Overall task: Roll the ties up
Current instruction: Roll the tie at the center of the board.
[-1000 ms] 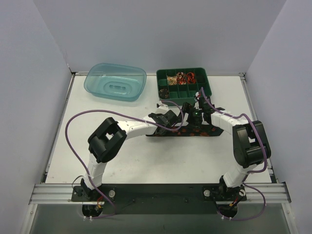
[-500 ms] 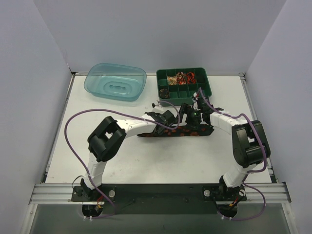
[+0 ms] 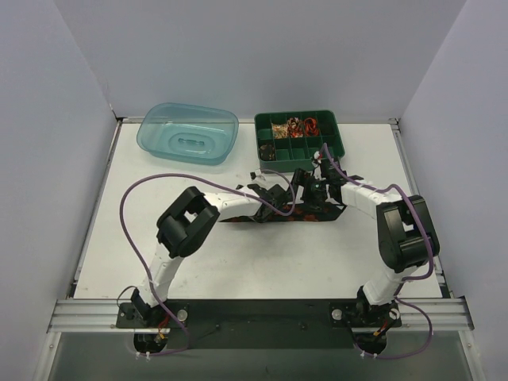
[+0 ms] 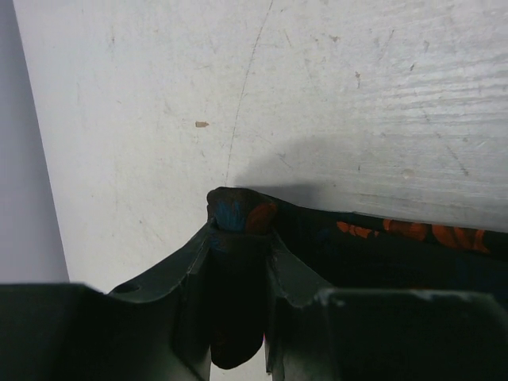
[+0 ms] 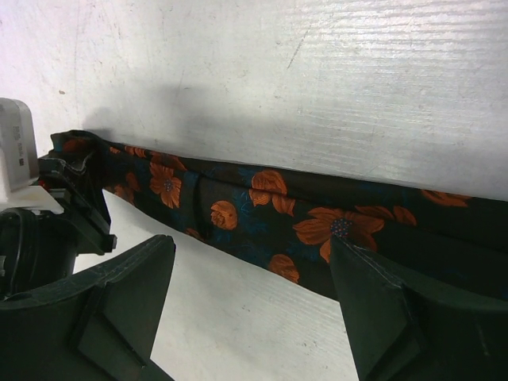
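Top view: high, from the near edge, looking down on the whole table (image 3: 238, 254). Wrist views: close, low, both showing the tie (image 5: 270, 206).

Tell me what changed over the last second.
The left arm swung its elbow right, toward the tie, and the tie was dragged a little left. The left gripper kept its pinch on the tie's fold. The right gripper stayed open over it, edging slightly left. Blue tub and green organiser unmoved.

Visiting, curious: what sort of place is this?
Likely a robot test bench: plain walls enclose a white table, left arm and right arm bolted at its near edge, handling a flowered tie.
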`<action>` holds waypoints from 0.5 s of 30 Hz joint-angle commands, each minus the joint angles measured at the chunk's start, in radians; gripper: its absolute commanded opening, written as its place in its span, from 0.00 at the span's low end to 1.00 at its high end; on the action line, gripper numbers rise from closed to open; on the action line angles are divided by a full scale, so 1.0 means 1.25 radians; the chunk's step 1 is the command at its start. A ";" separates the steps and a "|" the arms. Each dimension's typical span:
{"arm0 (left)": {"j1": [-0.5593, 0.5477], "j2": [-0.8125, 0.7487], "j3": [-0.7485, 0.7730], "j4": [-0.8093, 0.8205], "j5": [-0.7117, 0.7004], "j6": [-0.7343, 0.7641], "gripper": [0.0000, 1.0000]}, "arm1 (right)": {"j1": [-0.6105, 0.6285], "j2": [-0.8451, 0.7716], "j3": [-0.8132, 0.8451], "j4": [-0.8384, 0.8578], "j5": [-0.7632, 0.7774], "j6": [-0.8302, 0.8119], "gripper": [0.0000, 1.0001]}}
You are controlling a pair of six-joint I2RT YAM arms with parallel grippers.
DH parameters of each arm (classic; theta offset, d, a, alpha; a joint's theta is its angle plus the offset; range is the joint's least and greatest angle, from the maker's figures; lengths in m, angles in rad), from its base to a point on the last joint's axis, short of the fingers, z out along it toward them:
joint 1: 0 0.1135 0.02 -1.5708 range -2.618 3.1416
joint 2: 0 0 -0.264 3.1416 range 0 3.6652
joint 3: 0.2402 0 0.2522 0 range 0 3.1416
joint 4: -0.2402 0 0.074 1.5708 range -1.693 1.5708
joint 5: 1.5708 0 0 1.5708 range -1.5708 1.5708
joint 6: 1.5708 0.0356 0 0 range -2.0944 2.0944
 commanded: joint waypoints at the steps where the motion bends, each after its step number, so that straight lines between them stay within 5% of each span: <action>1: -0.021 0.066 0.044 -0.005 0.025 -0.016 0.03 | 0.011 0.008 0.028 0.006 -0.019 -0.008 0.80; 10: -0.026 0.039 -0.042 0.157 0.194 0.017 0.06 | 0.011 0.014 0.030 0.000 -0.015 -0.013 0.81; 15: -0.015 -0.002 -0.081 0.221 0.312 0.036 0.17 | 0.011 0.015 0.031 -0.002 -0.015 -0.014 0.80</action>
